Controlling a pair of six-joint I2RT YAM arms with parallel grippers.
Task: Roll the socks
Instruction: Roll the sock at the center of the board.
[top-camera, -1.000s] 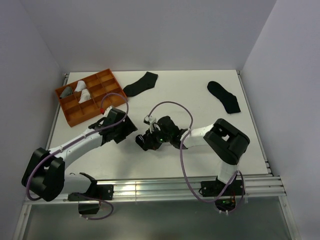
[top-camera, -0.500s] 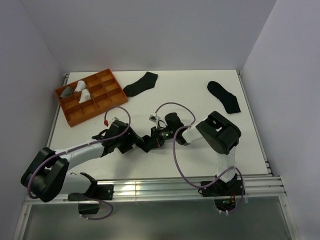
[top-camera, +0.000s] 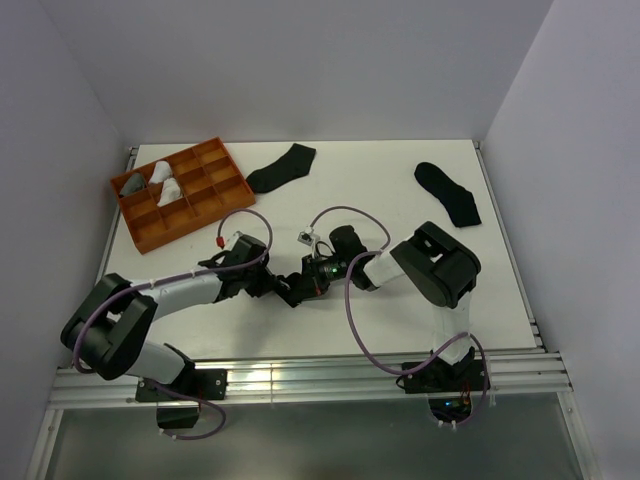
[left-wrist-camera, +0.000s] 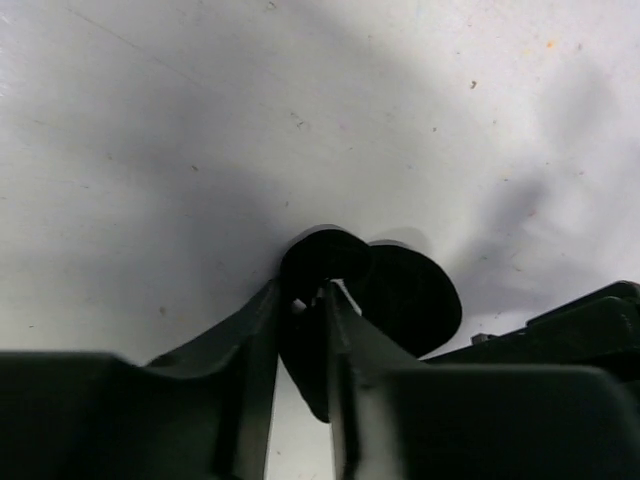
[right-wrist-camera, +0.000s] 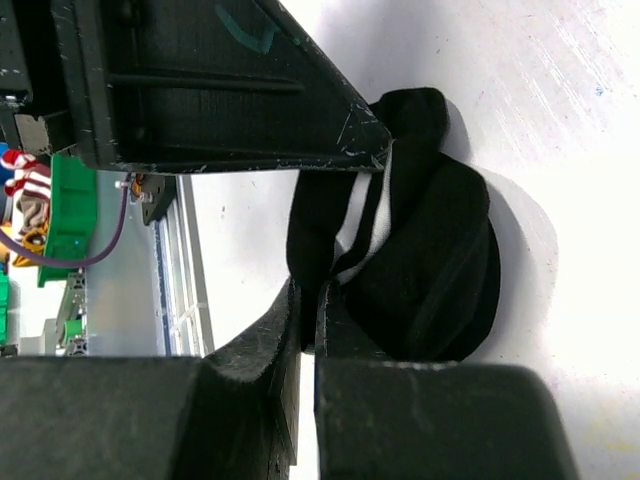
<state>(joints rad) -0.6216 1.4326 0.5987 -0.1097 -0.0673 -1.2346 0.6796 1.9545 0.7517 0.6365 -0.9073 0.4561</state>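
Note:
A rolled black sock (top-camera: 297, 288) with white stripes lies at the middle of the table, between both grippers. My left gripper (top-camera: 281, 285) reaches it from the left. In the left wrist view its jaws (left-wrist-camera: 300, 300) are drawn close on a fold of the sock (left-wrist-camera: 405, 295). My right gripper (top-camera: 308, 281) comes from the right and is shut on a flap of the same sock (right-wrist-camera: 430, 270), pinched between its fingers (right-wrist-camera: 307, 300). A left finger (right-wrist-camera: 200, 90) crosses the top of the right wrist view, touching the roll.
Two flat black socks lie at the back, one (top-camera: 282, 167) centre-left and one (top-camera: 447, 193) right. An orange divided tray (top-camera: 127, 217) at the back left holds white (top-camera: 165, 178) and grey (top-camera: 133, 184) rolled socks.
My left arm has swung right to the rolled sock and its jaws have narrowed onto it. The right gripper shifted slightly right a second ago, then stayed shut on the sock.

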